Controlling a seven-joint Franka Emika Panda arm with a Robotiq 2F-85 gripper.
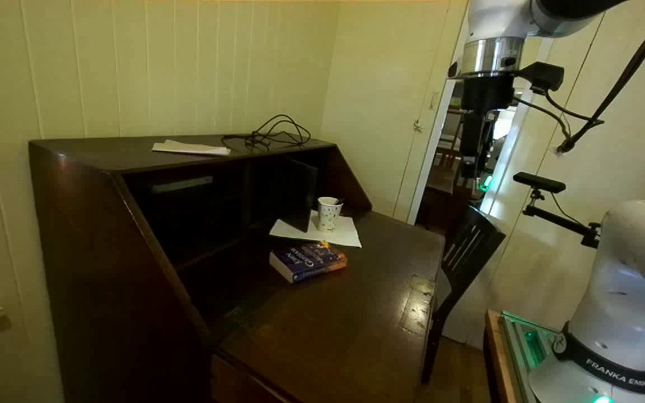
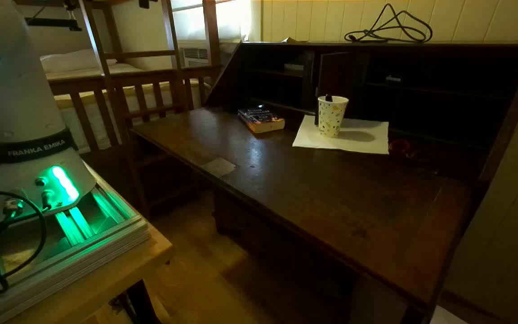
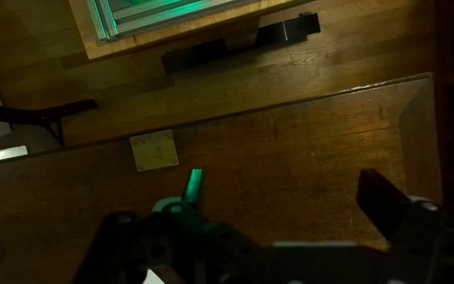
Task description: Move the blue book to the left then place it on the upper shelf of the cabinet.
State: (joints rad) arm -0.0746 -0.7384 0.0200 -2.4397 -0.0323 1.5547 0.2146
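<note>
End effector [image 3: 280, 173] spread wide, with nothing between its fingers [image 3: 193, 185], hangs well above the surface [image 1: 356, 319]; the wrist view looks down on a metal plate [image 3: 154, 150] near the surface's edge. In both exterior views the blue book [image 1: 308, 261], a paperback, lies flat and cover up on the surface, just beside the white paper [image 2: 362, 128] but apart from it; a paper cup [image 2: 332, 119] stands on that sheet.

The step in hand, I judge, is reaching the book. Travel high enough to clear the cup, turn the wrist so that the fingers line up with the book's edges, and only then descend. The cover may be too broad to span, so a tilted grip across the thickness could serve better. If the leftward move is to be a push, set the fingertips low against the book's side and press slowly and squarely, so that it slides without swivelling.

For the upper shelf [image 2: 272, 72] in the cabinet [image 1: 98, 257], hold the book near one end, so that the rest of it can enter first. The door [image 1: 297, 193] standing open likely narrows the way in; steer around it. Inside, it is too dark to tell the shelf's depth, so the last stretch calls for gentleness.
</note>
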